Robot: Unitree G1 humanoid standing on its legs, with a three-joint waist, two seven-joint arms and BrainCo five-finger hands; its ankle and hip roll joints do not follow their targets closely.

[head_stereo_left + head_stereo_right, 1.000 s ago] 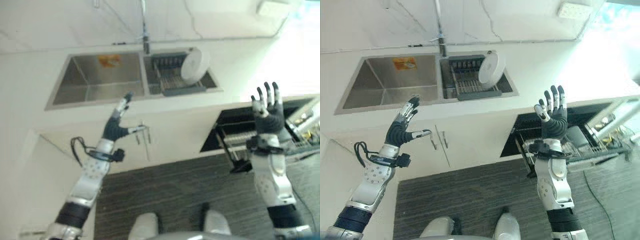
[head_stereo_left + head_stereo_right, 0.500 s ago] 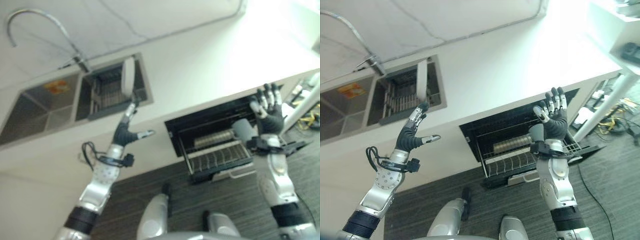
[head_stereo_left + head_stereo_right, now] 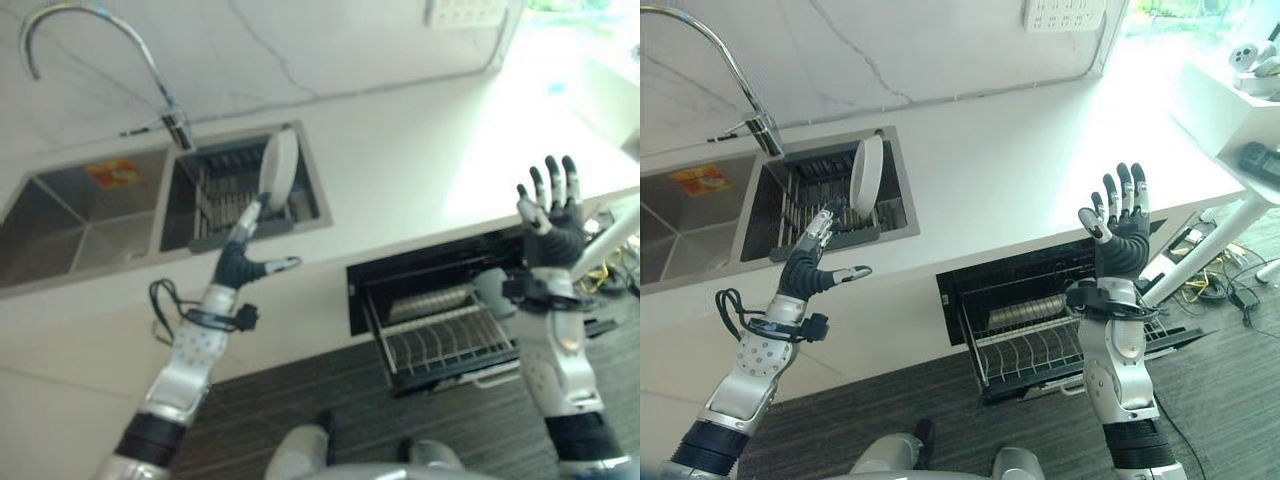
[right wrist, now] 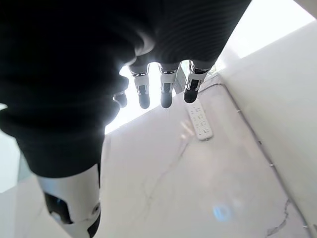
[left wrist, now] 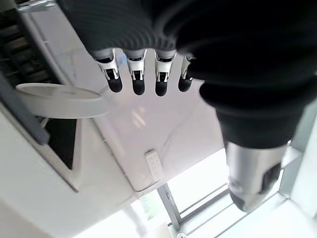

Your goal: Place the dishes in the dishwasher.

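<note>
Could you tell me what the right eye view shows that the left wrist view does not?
The right eye view alone shows the open dishwasher with its pulled-out rack and the open right hand. Both show part of a window, the sink, the white plate standing in the dish rack, the wall outlet strip and the open left hand.

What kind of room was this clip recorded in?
A kitchen, most likely in a home or a mock-up of one: a double steel sink with a tall faucet, a white plate upright in a drying rack, and an open dishwasher under the white counter.
</note>
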